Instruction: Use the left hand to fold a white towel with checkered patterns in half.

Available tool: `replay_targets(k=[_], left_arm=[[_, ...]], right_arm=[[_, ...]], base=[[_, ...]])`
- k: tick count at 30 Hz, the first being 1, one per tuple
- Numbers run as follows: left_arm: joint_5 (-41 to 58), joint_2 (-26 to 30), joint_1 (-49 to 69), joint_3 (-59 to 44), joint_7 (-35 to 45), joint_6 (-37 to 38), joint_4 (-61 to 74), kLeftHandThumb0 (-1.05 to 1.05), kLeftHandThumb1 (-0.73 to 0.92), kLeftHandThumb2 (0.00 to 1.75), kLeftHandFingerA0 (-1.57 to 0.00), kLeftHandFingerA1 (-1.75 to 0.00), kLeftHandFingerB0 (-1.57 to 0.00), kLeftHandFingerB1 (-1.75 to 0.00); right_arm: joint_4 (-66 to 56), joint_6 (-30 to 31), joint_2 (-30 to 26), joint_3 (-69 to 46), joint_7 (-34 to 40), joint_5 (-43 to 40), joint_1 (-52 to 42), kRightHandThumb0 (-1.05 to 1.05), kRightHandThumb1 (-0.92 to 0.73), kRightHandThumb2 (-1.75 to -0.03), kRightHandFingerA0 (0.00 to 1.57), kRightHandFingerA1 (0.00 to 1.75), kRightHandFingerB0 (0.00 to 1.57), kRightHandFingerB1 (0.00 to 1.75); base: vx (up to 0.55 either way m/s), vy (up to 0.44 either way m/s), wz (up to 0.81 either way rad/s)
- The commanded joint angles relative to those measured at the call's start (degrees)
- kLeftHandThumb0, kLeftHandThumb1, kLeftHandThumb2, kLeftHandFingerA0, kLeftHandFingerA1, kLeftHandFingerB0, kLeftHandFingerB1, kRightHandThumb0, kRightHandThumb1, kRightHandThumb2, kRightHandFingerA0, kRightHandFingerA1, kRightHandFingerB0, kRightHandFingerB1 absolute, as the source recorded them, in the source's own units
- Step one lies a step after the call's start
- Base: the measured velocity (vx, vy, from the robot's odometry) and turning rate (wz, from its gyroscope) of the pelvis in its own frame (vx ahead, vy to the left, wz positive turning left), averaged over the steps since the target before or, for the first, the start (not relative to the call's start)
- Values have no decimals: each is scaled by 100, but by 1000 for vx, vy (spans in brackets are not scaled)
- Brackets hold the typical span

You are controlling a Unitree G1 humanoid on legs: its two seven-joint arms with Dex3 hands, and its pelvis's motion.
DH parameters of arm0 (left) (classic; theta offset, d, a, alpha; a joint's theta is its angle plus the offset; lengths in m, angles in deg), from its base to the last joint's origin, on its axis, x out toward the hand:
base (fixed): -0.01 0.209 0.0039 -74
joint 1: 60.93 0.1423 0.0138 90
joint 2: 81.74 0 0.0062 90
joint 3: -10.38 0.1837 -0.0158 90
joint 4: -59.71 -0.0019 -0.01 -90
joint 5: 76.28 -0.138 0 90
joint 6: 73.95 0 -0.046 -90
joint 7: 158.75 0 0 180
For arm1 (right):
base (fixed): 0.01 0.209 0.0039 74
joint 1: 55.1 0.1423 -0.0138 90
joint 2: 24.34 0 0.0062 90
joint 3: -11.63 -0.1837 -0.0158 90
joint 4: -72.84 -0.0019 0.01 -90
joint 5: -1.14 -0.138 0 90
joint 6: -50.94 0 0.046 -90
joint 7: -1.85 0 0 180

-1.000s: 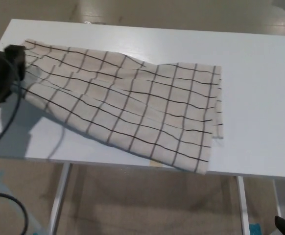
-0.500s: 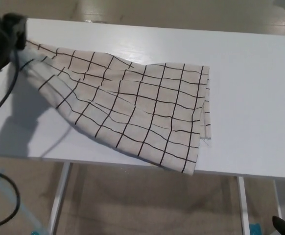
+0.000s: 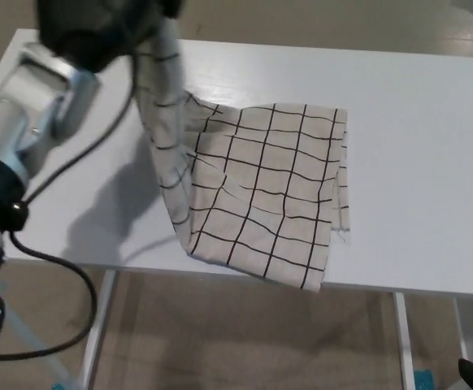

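I see the white bench (image 3: 431, 162) filling most of the frame, its front edge running across the lower part. The towel (image 3: 261, 191), white with a dark check, lies on it at centre, its lower edge right at the bench's front edge. Its left part is lifted off the surface and rises as a narrow twisted strip toward the upper left. There my left hand (image 3: 98, 24) is up at the top edge of the frame, closed on the raised end of the towel. Below it a black cable (image 3: 66, 260) loops down past the silver forearm at lower left.
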Motion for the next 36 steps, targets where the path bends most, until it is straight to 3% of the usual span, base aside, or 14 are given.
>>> replay_targets(k=[1, 2, 6, 9, 11, 12, 14, 15, 16, 17, 18, 20, 24, 36], left_arm=[[-692, -187, 441, 468, -133, 277, 944, -20, 53, 54, -82, -175, -99, -112], [-846, -259, 561, 692, -61, 383, 1122, -24, 48, 54, -85, -173, -95, -53], [-1155, -319, 833, 1149, 54, 483, 1420, -34, 42, 56, -92, -166, -85, -52], [-1314, -249, 1209, 1526, 601, 644, 1779, -38, 41, 59, -100, -154, -86, -56], [-1371, -231, 1292, 1658, 917, 669, 1856, -26, 45, 55, -100, -149, -106, -70], [-1424, -226, 1374, 1809, 1351, 678, 1928, -34, 41, 63, -104, -144, -100, -105], [-1207, -197, 1526, 1912, 2189, 767, 2048, -37, 42, 68, -102, -128, -93, -115], [-996, -171, 1625, 1923, 2687, 791, 2137, -50, 50, 55, -90, -91, -89, -64], [-864, -157, 1691, 1914, 3000, 765, 2211, -50, 50, 55, -90, -91, -89, -64], [-779, -158, 1729, 1925, 3313, 705, 2274, -65, 51, 56, -62, -70, -67, -50], [-428, -160, 1832, 1907, 4287, 409, 2554, -92, 51, 66, 0, -19, -8, -25], [6, -167, 1936, 1843, 5384, -5, 2930, -100, 50, 69, 0, -1, 0, -18], [687, -243, 1925, 1602, 6444, -651, 3461, -103, 51, 72, 0, 0, 0, -6], [1966, -285, 1457, 616, 6537, -1016, 3957, -99, 51, 68, 0, 0, 0, -7]], right_arm=[[-176, 200, 65, 33, -132, -131, -178, -36, -84, -64, 40, 50, 36, 45], [-298, 264, 84, 54, -108, -95, -243, -37, -84, -64, 41, 50, 37, 45], [-441, 394, 78, 108, -84, -14, -276, -37, -83, -64, 42, 50, 38, 46], [-485, 389, 63, 156, -20, 88, -294, -35, -84, -63, 43, 50, 41, 47], [-432, 341, 57, 151, -31, 64, -255, -34, -84, -64, 45, 51, 44, 49], [-342, 269, 48, 138, -34, 32, -184, -33, -84, -64, 46, 52, 45, 50], [-215, 169, 51, 141, 29, 61, -100, -33, -84, -64, 47, 52, 48, 51], [-189, 165, 48, 151, 46, 87, -77, -34, -84, -64, 47, 51, 49, 52], [-192, 191, 42, 160, 45, 98, -68, -34, -84, -64, 47, 51, 49, 52], [-201, 202, 46, 162, 37, 89, -68, -35, -84, -64, 47, 51, 49, 52], [-228, 245, 58, 167, 36, 82, -68, -35, -84, -64, 47, 51, 50, 53], [-244, 279, 75, 173, 51, 82, -59, -35, -84, -64, 47, 51, 51, 53], [-230, 304, 83, 195, 80, 107, -36, -35, -84, -64, 48, 51, 51, 54], [-27, 14, 11, 298, 402, 452, 22, -34, -83, -64, 51, 56, 57, 57]], base=[[0, 0, 0], [0, 0, 0], [0, 0, 0], [0, 0, 0], [0, 0, 0], [0, 0, 0], [0, 0, 0], [0, 0, 0], [0, 0, 0], [0, 0, 0], [0, 0, 0], [0, 0, 0], [0, 0, 0], [0, 0, 0]])
